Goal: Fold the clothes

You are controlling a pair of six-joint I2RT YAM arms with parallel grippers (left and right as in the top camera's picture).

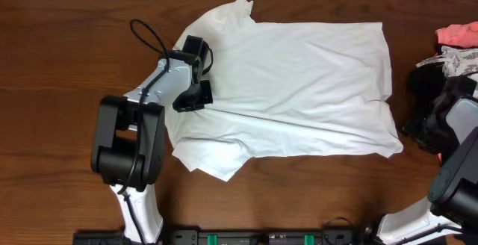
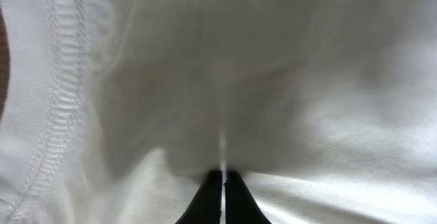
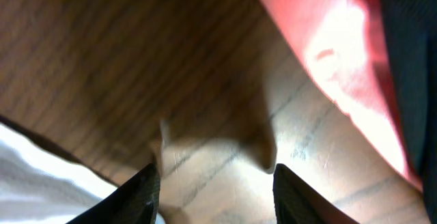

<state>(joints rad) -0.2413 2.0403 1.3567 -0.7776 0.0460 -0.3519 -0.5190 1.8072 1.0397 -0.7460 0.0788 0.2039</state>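
Note:
The clothes, a plain white T-shirt (image 1: 299,81), lie spread flat across the middle of the wooden table. My left gripper (image 1: 191,100) rests on the shirt's left part, near a sleeve. In the left wrist view its fingers (image 2: 223,185) are pressed together, a thin crease of the white cloth (image 2: 287,80) rises from their tips, and a stitched hem (image 2: 58,101) runs down the left side. My right gripper (image 1: 415,129) hangs beside the shirt's right edge. Its jaws stand open over bare wood (image 3: 215,173) with nothing between them. White cloth (image 3: 41,176) shows at the lower left of that view.
A pile of other garments, pink (image 1: 457,33) and patterned (image 1: 461,60), lies at the far right of the table. Red-pink cloth (image 3: 328,53) fills the upper right of the right wrist view. Bare wood (image 1: 52,66) lies left of the shirt.

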